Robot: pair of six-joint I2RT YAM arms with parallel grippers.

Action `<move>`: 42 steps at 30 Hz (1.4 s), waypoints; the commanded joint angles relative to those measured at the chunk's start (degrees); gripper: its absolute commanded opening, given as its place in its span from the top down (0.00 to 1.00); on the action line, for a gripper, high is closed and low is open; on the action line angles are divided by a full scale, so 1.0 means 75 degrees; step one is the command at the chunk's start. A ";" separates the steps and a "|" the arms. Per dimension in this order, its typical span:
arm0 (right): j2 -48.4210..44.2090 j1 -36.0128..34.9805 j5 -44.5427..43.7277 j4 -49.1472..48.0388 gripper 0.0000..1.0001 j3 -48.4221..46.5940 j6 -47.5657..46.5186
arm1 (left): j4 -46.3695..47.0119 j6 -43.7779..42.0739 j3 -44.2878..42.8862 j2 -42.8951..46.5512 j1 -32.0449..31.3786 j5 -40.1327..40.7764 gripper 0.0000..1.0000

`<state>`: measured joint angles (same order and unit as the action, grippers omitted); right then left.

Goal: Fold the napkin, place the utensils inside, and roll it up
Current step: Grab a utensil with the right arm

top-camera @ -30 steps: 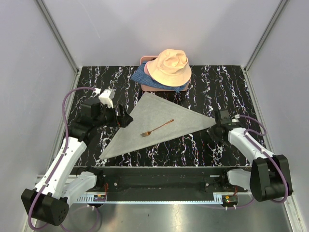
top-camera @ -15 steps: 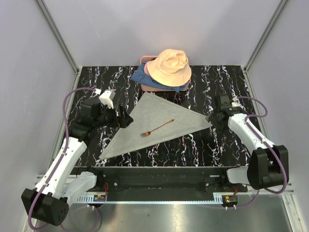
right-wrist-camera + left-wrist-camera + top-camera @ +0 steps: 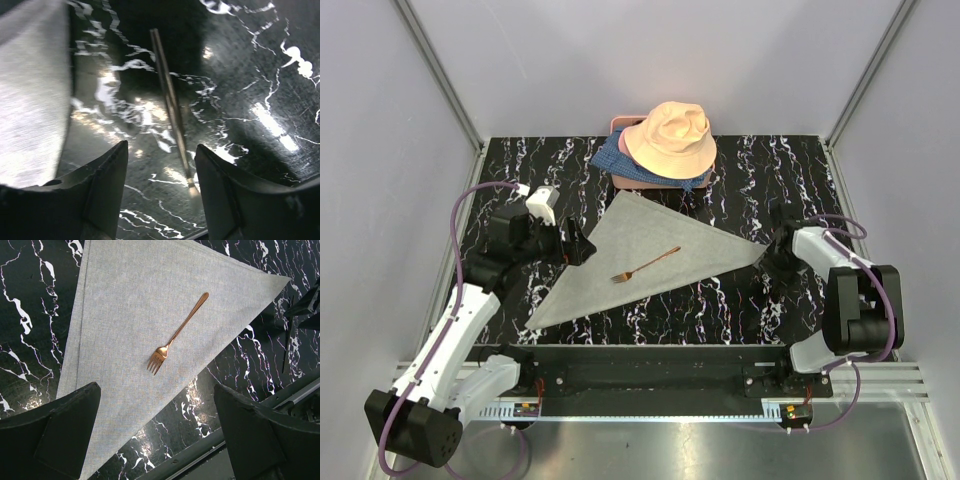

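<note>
between right gripper's (image 3: 160, 150) fingers (image 3: 107, 185) lies one utensil (image 3: 169, 95).

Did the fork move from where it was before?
No. The fork lies at the same spot on the napkin, its handle end just as far from the hat.

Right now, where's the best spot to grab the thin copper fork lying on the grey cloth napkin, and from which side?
Probably mid-handle on the thin copper fork, from straight above, pinching across its narrow width. It lies flat on the grey cloth napkin, so no side gives room underneath.
</note>
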<state>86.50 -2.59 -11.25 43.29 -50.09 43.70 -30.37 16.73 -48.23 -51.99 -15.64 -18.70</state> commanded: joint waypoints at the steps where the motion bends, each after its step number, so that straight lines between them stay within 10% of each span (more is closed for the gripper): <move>1: 0.0150 0.0146 0.0269 -0.0112 0.38 0.0256 -0.0167 | 0.0170 -0.0040 -0.0015 0.0088 -0.0024 -0.0202 0.01; 28: -0.0037 -0.0111 0.1358 -0.0896 0.97 0.1533 0.0312 | 0.0217 -0.0016 -0.0015 -0.0076 -0.0024 -0.0331 0.01; 42: 0.0324 -0.3368 0.1640 -0.1810 1.00 0.0809 0.3101 | 0.0217 -0.0004 -0.0015 -0.0100 -0.0013 -0.0319 0.01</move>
<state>84.49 -22.33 1.37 30.44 -41.82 59.35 -30.35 16.75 -48.23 -52.66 -15.68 -19.40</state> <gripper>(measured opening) 0.105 0.987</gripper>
